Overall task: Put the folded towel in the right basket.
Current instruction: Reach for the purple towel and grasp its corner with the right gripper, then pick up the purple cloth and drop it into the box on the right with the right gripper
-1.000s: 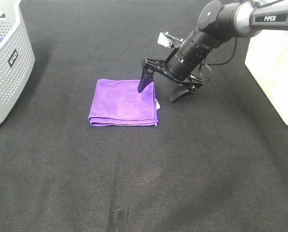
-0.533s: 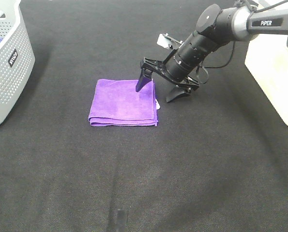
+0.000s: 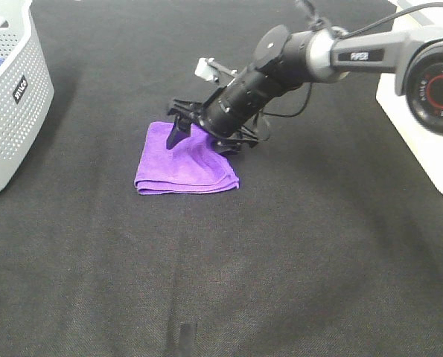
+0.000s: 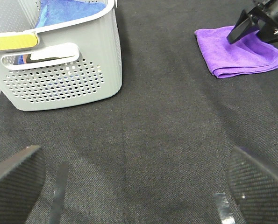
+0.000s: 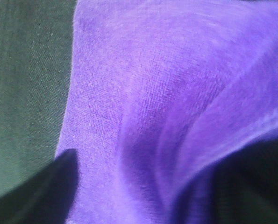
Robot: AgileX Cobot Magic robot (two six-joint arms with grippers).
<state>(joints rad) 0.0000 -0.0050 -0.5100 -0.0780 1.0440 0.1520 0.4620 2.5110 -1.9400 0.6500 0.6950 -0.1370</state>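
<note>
- Right end effector (image 3: pixel 201 139) is down on the towel (image 3: pixel 178 165), reaching in at a slant with one finger planted on top of the cloth and the other at its edge.
- The jaws stand part-way apart. The purple cloth is rucked up into a ridge between them, and the wrist camera sees almost nothing but violet pile.
- Has it got hold? I'd say it is pinching but not clamped, because there's a clear gap between the fingers and most of the towel lies flat on the worktop (image 3: pixel 281 260).
- The towel is directly under this end effector, folded, with its right side rumpled.
- The pale container I take for the right basket (image 3: pixel 429 160) sits well off behind the end effector, back along its own arm, and I can't see inside it.
- Left end effector (image 4: pixel 139 182) hangs wide open with nothing in it, well apart from the towel and nearer the grey basket (image 3: pixel 13 111), which has a blue cloth (image 4: pixel 68 11) in it.
- Progress, as I judge it, is early: the reach is made and the grasp is half made.
- What's left is closing on the cloth, lifting it clear, carrying it across to the right basket and letting go.
</note>
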